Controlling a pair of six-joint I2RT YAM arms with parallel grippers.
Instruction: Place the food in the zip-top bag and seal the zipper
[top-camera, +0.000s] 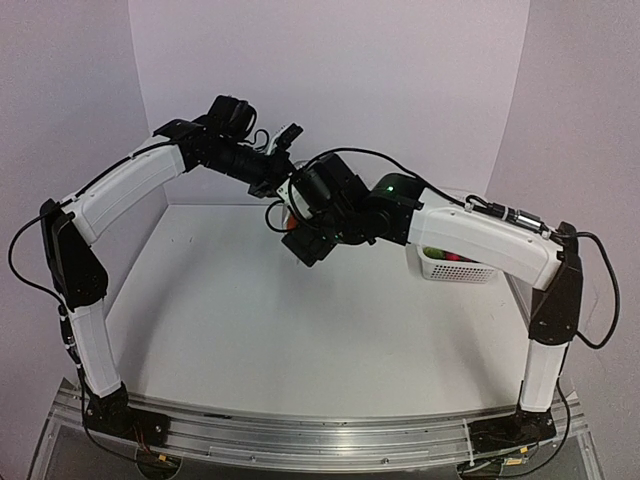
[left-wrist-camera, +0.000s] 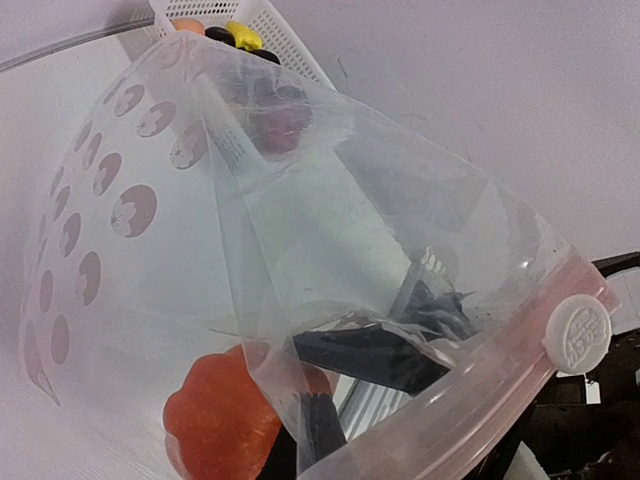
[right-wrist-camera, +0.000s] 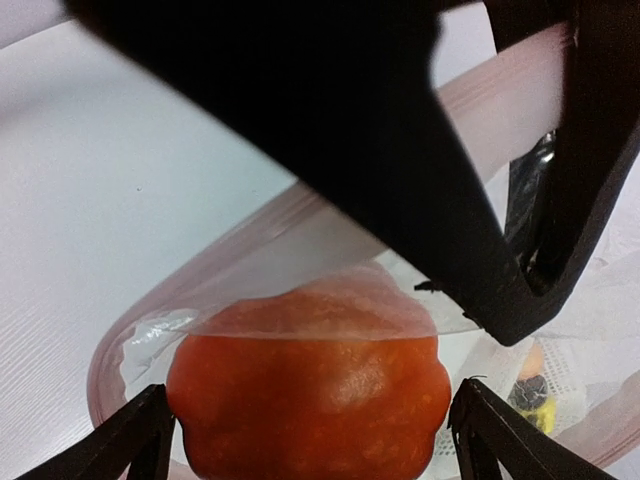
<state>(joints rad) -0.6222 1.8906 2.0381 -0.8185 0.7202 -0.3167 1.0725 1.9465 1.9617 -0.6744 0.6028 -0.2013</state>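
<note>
The white table (top-camera: 300, 340) is being spanned by the left arm (top-camera: 120, 195) and the right arm (top-camera: 480, 240), which are being held bent toward each other so that their wrists are meeting above its far half. The zip-top bag (left-wrist-camera: 150, 300) is being held up off the table between the two wrists. Its mouth is gaping, and its clear wall, printed with rows of pinkish dots (left-wrist-camera: 133, 210), is being shown close against the left wrist camera. The white perforated basket (top-camera: 458, 270) is being seen standing at the table's far right, under the right arm and apart from the bag. The left gripper (top-camera: 285, 190) is being found fully closed on the bag near its mouth edge, though the pinch point itself is being hidden in every view. The right gripper (right-wrist-camera: 314, 400) is being held inside the bag's mouth with its jaws spread wide, gripping nothing. The orange toy (right-wrist-camera: 305, 430), a lobed, pumpkin-like piece, is being seen inside the bag between the two right fingertips, with a sliver of gap showing on its right side. The zipper (left-wrist-camera: 500, 400) is being seen unsealed, curving as a pinkish strip round the open mouth, with a round white tab (left-wrist-camera: 577, 333) at one end. Small toys (left-wrist-camera: 243, 35), yellow, dark and orange, are being seen lying in the basket.
</note>
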